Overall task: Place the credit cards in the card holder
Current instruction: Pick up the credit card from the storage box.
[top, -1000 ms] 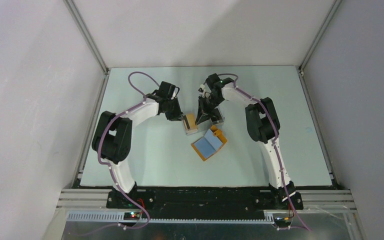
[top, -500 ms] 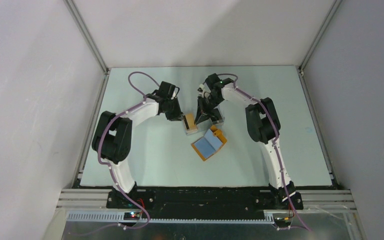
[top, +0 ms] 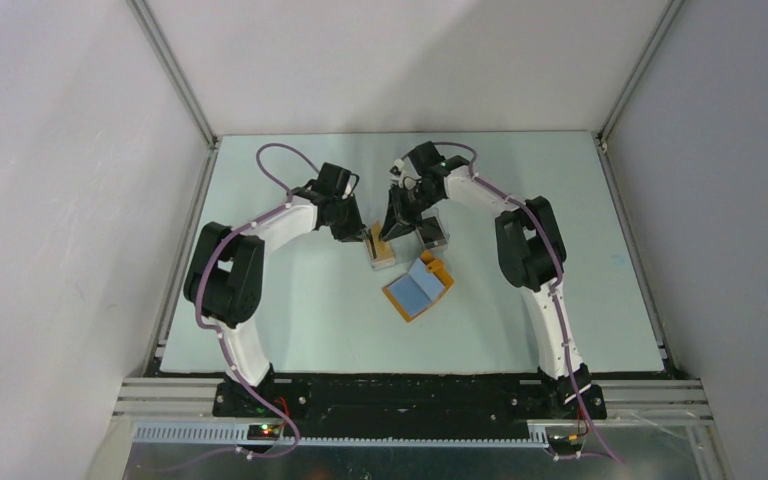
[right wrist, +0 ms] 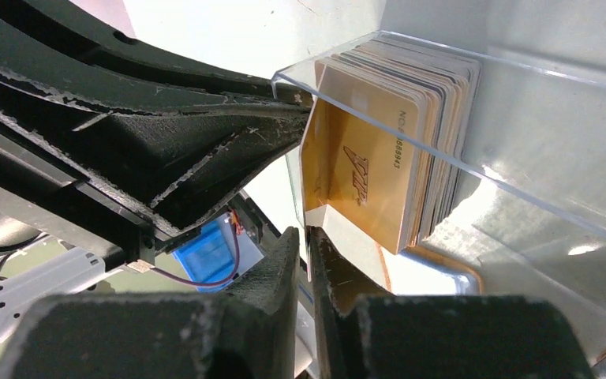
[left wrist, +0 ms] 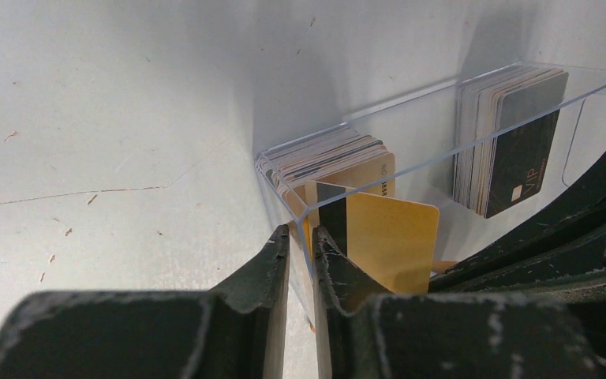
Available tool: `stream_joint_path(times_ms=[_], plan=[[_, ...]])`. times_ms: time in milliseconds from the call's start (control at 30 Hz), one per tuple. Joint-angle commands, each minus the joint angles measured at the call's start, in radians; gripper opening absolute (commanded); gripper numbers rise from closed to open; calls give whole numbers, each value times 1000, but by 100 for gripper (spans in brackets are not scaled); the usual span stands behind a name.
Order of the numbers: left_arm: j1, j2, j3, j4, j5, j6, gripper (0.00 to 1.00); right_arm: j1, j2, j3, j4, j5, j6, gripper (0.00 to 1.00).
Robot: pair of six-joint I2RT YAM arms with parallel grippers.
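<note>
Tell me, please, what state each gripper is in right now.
Left gripper: shut on the clear box wall.
Right gripper: shut on the gold card corner.

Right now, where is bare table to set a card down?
Free: the table between the left arm and the card holder, and between the holder and the right arm. Crowded: behind the holder, where left gripper pinches the clear card box and right gripper a gold card.

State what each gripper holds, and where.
The left gripper pinches the clear box by its end wall; the right gripper appears to pinch a gold card by its lower corner.
</note>
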Motion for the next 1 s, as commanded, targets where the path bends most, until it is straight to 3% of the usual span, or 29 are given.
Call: stream_joint_path(times_ms=[0,467,600,767,933,967], plan=[[-3,29,-19,1,5,22,18,8,-26,5,17,2,3,15],[-3,25,-20,0,4,22,18,28,36,100,-53,101,-37,24],[-4,22,-21,1,4,23,18,29,44,96,-32,63,-23,19],[-3,13,-21,1,2,23,18,30,44,94,-31,67,-22,0],[-2,-6,-17,1,0,20,21,28,32,89,-43,90,-34,0],[-3,-21,-13,1,3,19,26,27,21,88,-46,93,-36,0]])
